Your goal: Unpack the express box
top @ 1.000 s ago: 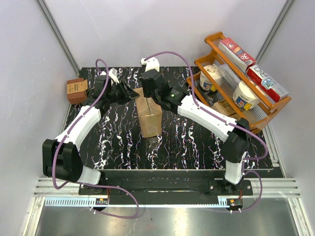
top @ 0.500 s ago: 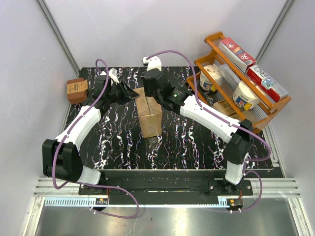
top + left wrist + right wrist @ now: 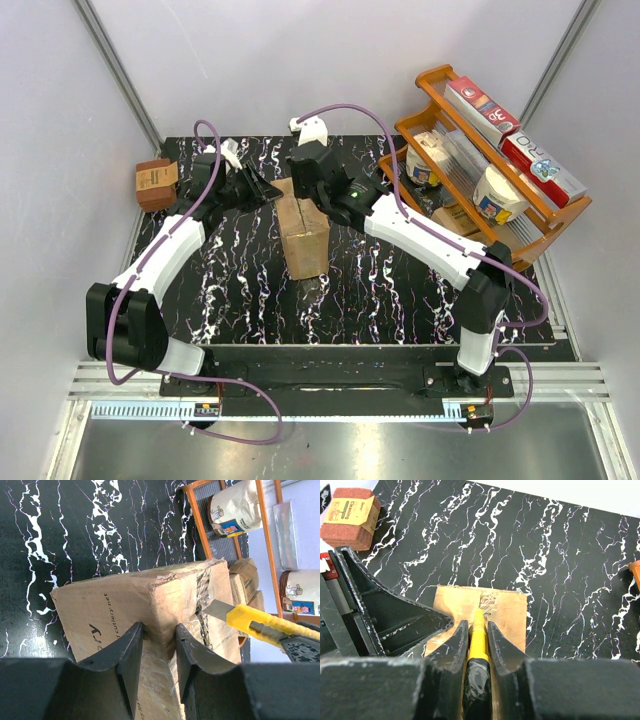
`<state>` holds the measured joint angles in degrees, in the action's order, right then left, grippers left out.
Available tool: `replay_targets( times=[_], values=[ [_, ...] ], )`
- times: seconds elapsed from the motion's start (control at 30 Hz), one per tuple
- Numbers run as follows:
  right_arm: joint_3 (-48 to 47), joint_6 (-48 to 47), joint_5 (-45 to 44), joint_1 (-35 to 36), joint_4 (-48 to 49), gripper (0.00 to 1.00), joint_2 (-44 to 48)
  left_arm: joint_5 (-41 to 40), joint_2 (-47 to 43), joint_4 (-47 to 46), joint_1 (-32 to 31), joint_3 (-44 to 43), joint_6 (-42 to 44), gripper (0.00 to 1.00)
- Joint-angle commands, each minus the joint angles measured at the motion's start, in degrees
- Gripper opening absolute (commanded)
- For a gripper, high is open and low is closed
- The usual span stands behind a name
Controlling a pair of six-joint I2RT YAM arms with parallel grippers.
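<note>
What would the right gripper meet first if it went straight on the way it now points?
The brown corrugated cardboard box: the yellow utility knife clamped in the right gripper leads, its blade aimed at the box's torn top seam. Whether the tip already touches is unclear.

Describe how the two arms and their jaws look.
Both the left arm and right arm have white shells with black joints and bases, a purple cable looped along each. The jaws are black, tapered, scuffed at the edges.
</note>
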<state>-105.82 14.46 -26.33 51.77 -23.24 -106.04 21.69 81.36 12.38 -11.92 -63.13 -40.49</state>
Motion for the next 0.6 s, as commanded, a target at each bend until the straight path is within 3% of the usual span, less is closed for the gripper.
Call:
replay_targets(
  times=[0.0,0.43,0.57],
  values=[
    [-0.61,1.27,-0.74,0.09,-0.22,0.0,-0.57,-0.25,1.17,5.99,-0.47,2.4,1.55,0.34],
    [-3.16,3.64,-0.48,0.17,-4.44,0.0,-3.2,0.19,1.25,5.99,-0.38,2.58,0.41,0.34],
    [-5.36,4.7,-1.62,0.53,-7.33,0.0,-4.09,0.63,1.26,5.81,-0.38,2.75,-1.78,0.29]
  ],
)
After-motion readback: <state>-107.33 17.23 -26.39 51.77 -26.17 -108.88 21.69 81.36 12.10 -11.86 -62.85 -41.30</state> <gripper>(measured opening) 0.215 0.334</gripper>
